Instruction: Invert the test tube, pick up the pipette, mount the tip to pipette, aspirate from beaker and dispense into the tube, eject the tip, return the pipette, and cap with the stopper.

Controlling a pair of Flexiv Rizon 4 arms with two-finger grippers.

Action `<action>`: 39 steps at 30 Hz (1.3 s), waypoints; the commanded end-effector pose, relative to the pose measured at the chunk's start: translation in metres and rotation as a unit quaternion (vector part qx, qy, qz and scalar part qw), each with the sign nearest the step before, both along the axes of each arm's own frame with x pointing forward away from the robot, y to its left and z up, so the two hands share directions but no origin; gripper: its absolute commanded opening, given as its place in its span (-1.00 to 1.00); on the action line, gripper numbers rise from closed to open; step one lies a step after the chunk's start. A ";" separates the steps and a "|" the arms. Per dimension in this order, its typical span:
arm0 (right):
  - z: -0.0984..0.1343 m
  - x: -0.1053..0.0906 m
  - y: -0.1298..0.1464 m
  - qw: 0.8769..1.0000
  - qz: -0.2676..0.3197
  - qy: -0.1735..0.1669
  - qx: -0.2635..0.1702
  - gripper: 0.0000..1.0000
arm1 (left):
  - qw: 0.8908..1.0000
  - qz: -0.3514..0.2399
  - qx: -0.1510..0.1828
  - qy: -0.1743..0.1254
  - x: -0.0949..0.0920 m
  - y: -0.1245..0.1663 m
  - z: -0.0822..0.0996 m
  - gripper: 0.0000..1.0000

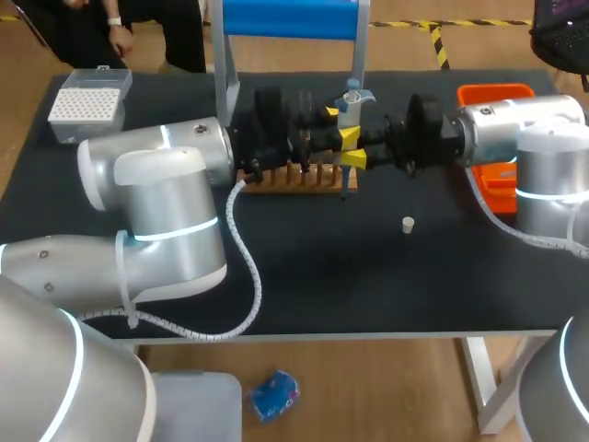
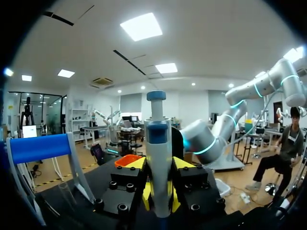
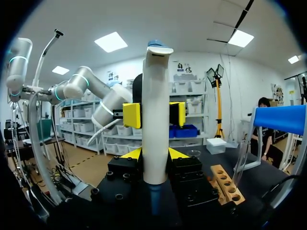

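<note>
- The pipette (image 1: 351,103) is held upright over the right end of the rack (image 1: 294,177).
- The left jaws are closing on the pipette.
- The right jaws are closed on it from the opposite side.
- A stopper (image 1: 408,224) is seen on the counter (image 1: 368,276), right of the rack and apart from it.

pipette (image 1: 351,103) between left claw (image 1: 338,134), right claw (image 1: 358,147)
</note>
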State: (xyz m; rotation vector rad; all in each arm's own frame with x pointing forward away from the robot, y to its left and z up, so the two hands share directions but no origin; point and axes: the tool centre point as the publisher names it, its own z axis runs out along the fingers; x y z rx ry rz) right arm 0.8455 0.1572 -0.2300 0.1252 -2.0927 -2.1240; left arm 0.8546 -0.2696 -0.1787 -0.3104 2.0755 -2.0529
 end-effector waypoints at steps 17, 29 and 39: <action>0.000 -0.001 -0.016 1.000 -0.018 0.008 -0.007 1.00 | 1.000 0.010 0.004 0.004 0.003 0.001 0.012 -1.00; 0.010 0.002 -0.069 0.996 -0.078 -0.002 -0.039 1.00 | 0.995 0.090 0.036 0.027 0.010 0.030 0.039 -1.00; 0.028 0.022 -0.100 0.989 -0.133 -0.008 -0.069 1.00 | 0.974 0.201 0.067 0.085 0.025 0.063 0.049 -1.00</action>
